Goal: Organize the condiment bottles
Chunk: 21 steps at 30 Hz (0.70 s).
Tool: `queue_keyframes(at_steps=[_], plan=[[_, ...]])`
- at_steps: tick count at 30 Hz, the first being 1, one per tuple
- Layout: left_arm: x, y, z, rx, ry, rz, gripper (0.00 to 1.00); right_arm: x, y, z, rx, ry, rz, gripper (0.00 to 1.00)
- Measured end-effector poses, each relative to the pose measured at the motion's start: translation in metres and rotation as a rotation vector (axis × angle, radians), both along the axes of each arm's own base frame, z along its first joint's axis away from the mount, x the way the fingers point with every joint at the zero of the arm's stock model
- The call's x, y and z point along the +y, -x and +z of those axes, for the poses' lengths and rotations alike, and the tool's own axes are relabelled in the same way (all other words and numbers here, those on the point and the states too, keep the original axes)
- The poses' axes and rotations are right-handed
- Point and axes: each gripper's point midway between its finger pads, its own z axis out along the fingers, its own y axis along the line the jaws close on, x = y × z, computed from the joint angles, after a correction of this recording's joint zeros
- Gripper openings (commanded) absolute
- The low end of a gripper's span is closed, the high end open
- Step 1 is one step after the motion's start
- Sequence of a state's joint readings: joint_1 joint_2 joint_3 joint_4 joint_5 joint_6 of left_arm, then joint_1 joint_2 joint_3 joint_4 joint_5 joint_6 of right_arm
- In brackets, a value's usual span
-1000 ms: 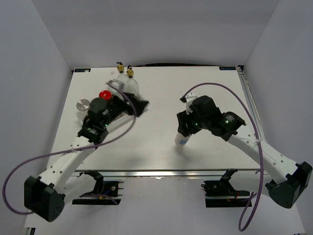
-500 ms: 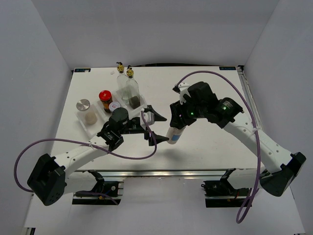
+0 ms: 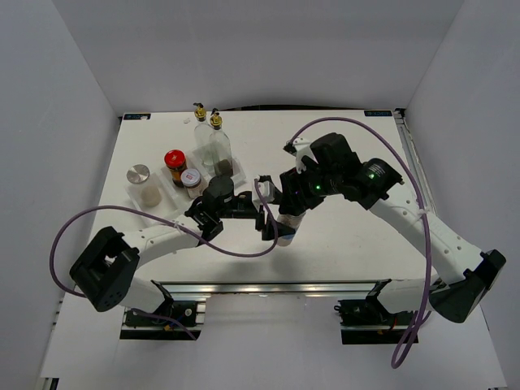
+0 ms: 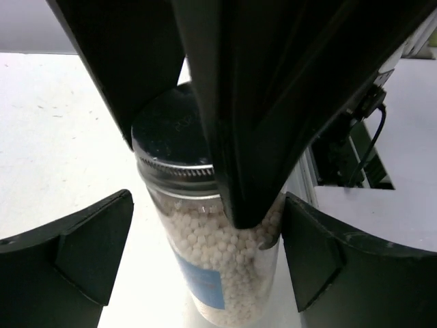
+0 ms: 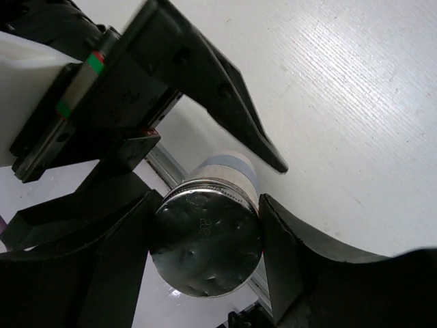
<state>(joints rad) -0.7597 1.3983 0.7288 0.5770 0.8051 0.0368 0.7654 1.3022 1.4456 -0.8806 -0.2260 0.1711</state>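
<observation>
Now the right claw (image 5: 205, 238) is clamped on a pale shaker (image 4: 213, 273), with one finger on each side of its silver cap. The shaker is filled with small white beads and has a blue label low on the glass. It is held above the middle of the desk (image 3: 366, 146), toward the near edge. Its base hangs clear of the desk.

The left claw (image 4: 205, 263) stands wide apart, its two fingers flanking the shaker's body lower down. A gap shows on only one side, so it is around the shaker without gripping it.

On the left of the desk, a white tray (image 3: 150, 207) holds the other containers. Two tall glass bottles (image 3: 217, 145) with gold tops stand upright at its far end. A red-lidded jar (image 3: 175, 162) is next, with a small jar (image 3: 191, 180) just beside it. A second shaker (image 3: 140, 180) stands further to the left.
</observation>
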Motion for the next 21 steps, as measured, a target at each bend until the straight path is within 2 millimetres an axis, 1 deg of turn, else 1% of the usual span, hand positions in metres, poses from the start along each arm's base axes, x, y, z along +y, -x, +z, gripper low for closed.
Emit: queue_keyframes(at_steps=[2,3,6,7,9,10,12,13,14,18,21], plan=[[-0.003,0.001,0.001,0.026,0.010,-0.003,0.80,0.001,-0.001,0.001,-0.010,-0.004,0.007,0.00],[-0.004,0.002,0.001,0.034,0.012,-0.009,0.66,0.002,-0.002,0.002,-0.017,-0.005,0.010,0.00],[-0.005,0.003,0.002,0.042,0.009,-0.012,0.51,0.002,-0.006,0.004,-0.048,-0.010,0.006,0.00],[-0.005,0.002,0.003,0.041,0.010,-0.011,0.44,0.002,-0.007,0.006,-0.056,-0.015,0.005,0.11],[-0.006,0.001,0.007,0.035,0.015,-0.011,0.38,0.002,-0.009,0.010,-0.075,-0.027,0.003,0.35],[-0.006,0.001,0.008,0.032,0.017,-0.010,0.35,0.002,-0.009,0.011,-0.083,-0.032,0.002,0.54],[-0.007,0.000,0.009,0.032,0.020,-0.008,0.34,0.002,-0.011,0.012,-0.092,-0.034,0.000,0.67],[-0.007,-0.001,0.010,0.033,0.020,-0.002,0.34,0.002,-0.011,0.013,-0.096,-0.035,-0.002,0.84],[-0.007,-0.002,0.009,0.032,0.020,0.003,0.34,0.002,-0.013,0.013,-0.099,-0.035,-0.007,0.89],[-0.006,-0.009,0.005,0.052,0.005,0.049,0.34,0.008,-0.021,0.024,-0.147,-0.072,-0.028,0.89],[-0.005,-0.016,0.000,0.071,-0.011,0.092,0.33,0.005,-0.034,0.049,-0.247,-0.128,-0.102,0.89]])
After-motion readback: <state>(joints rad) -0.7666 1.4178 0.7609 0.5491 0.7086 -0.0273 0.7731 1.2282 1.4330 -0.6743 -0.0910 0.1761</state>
